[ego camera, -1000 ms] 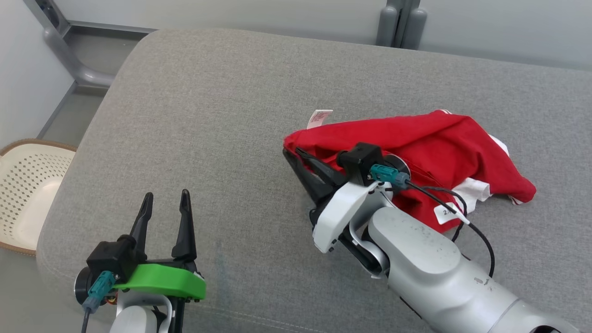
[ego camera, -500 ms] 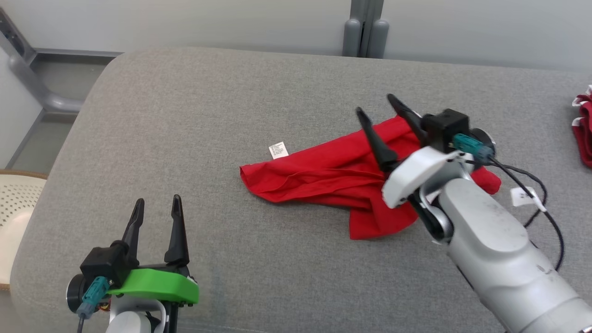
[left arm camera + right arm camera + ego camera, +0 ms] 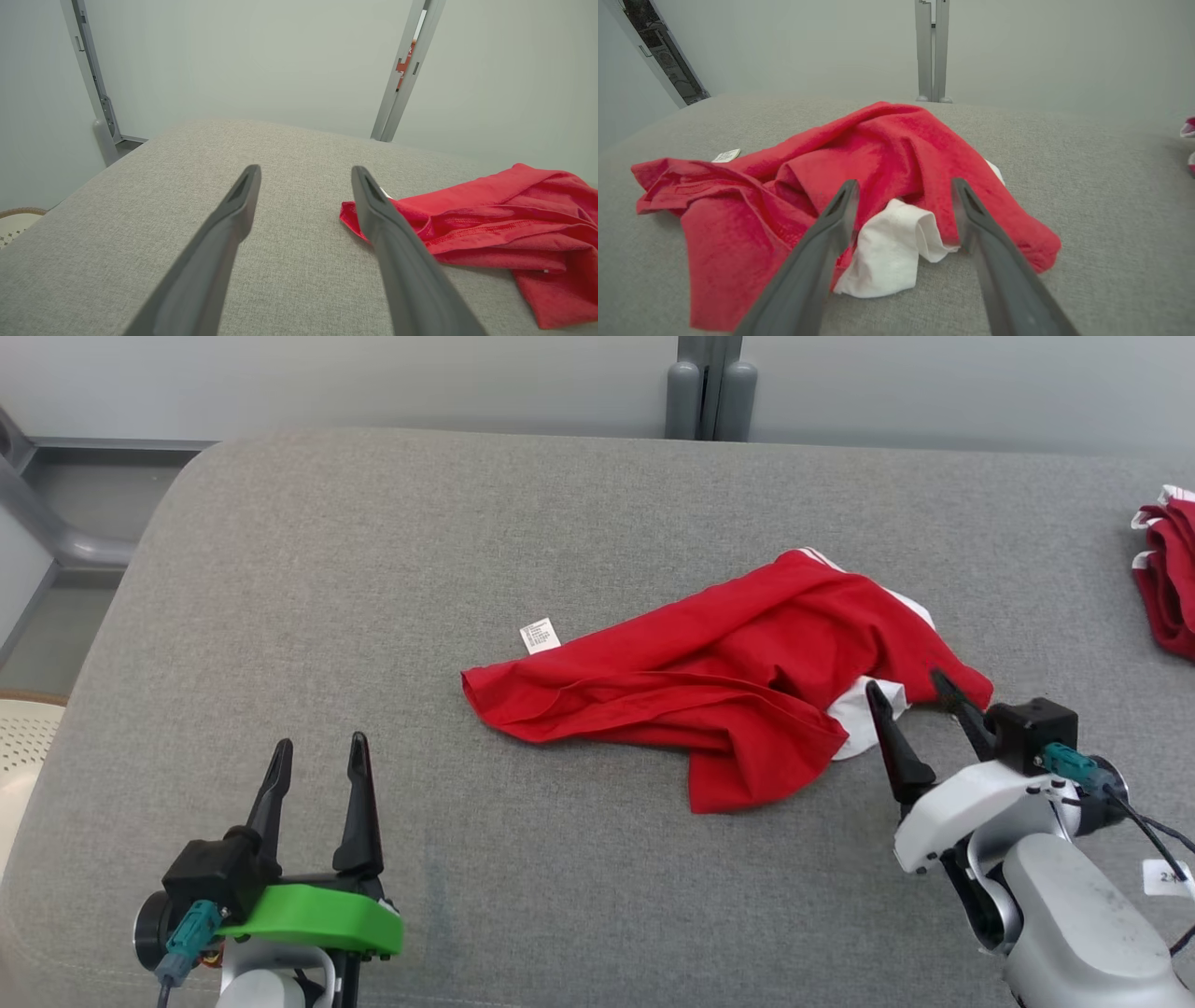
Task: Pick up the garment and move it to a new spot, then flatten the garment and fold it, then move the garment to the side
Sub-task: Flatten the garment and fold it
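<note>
The garment (image 3: 719, 681) is a red shirt with white trim, lying crumpled on the grey cushion (image 3: 448, 569) near its middle, a small white label (image 3: 540, 636) at its left end. My right gripper (image 3: 906, 686) stands open just off the garment's right end, nothing between its fingers. The right wrist view shows the garment (image 3: 859, 177) spread ahead of those open fingers, a white sleeve part (image 3: 896, 252) lying between them. My left gripper (image 3: 317, 747) is open at the lower left, well clear of the cloth. The left wrist view has the garment (image 3: 495, 224) to the right of its fingers.
Another red and white cloth (image 3: 1167, 569) lies at the cushion's far right edge. A pale perforated basket (image 3: 19, 747) stands on the floor to the left. Grey posts (image 3: 705, 392) rise behind the cushion, against a pale wall.
My right gripper opened and let go of the garment, which now lies on the cushion, then drew back to its right end. The head camera shifted. The left arm has not moved.
</note>
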